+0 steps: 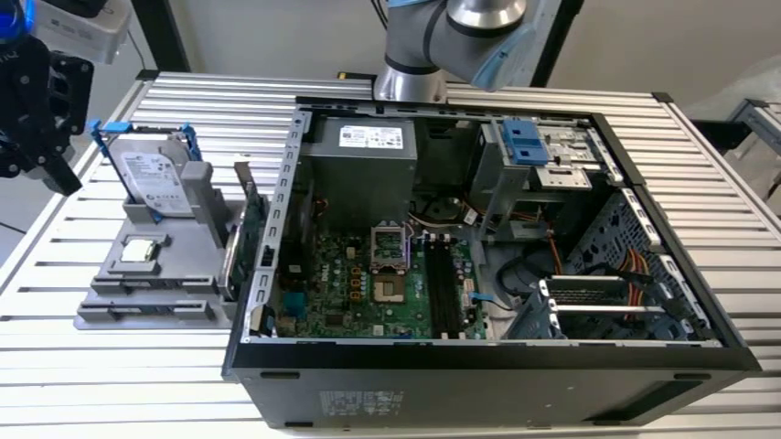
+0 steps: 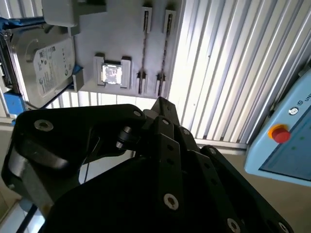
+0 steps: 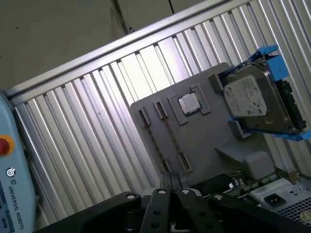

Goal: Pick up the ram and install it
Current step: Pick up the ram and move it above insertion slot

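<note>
The slatted metal tabletop [image 1: 123, 384] carries an open computer case [image 1: 488, 352] lying on its side, with the arm [image 1: 422, 46] rising behind it. The arm reaches over to the exterior view's left. There the black gripper [image 1: 58, 169] hangs in the air past the far side of a gray holder [image 1: 146, 311], upright, so that its tips point almost straight down. In both wrist views the fingers [image 3: 166, 180] are drawn close together with only a hairline between the tips, and whether anything thin is pinched there cannot be told. The exterior view alone looks into the case, showing the motherboard [image 1: 354, 293] with its long dark memory slots [image 1: 442, 288], well apart from the gripper. An expansion card [image 1: 251, 242] stands just outside the case wall. The wrist views look down past the gripper [image 2: 163, 104] onto the holder [image 2: 121, 34] and also take in a pale blue pendant [image 2: 286, 145] with a red button. A hard drive [image 3: 257, 99] in a blue frame leans at one end of the holder, and a processor chip [image 3: 188, 103] sits in its pocket. Next to that pocket run two narrow grooves [image 2: 145, 48]. The ram cannot be placed with certainty: a thin dotted line runs along those grooves below the fingers, but whether it is the stick on edge cannot be told.
</note>
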Controlling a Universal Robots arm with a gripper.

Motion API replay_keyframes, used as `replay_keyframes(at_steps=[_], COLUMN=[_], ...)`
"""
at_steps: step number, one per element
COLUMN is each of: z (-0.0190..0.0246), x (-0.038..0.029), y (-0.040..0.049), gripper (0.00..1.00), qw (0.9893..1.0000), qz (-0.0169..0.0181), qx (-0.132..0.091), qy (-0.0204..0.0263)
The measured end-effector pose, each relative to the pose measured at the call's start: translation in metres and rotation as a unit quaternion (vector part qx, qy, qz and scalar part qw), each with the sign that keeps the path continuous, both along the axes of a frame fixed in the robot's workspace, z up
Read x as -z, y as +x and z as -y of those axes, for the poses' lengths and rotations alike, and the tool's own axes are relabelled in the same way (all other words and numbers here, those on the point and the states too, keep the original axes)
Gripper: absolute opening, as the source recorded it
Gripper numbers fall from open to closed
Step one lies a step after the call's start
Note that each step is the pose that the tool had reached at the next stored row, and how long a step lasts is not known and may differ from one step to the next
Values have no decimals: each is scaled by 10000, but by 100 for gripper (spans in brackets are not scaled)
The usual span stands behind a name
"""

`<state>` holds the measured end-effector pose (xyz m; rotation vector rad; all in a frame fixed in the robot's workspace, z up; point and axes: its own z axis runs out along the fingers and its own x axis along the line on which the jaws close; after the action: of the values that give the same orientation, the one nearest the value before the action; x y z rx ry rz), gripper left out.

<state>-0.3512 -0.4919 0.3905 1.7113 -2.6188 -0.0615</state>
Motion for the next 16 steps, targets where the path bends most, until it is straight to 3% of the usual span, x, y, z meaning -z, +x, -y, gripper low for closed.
replay_keyframes(at_steps=[8,16], z=[0,0], x=[0,0], y=[0,-1], gripper=[0,0], qw=[9991,9965], qz=[0,0], qx=[-424,-832], qy=[-5,-11])
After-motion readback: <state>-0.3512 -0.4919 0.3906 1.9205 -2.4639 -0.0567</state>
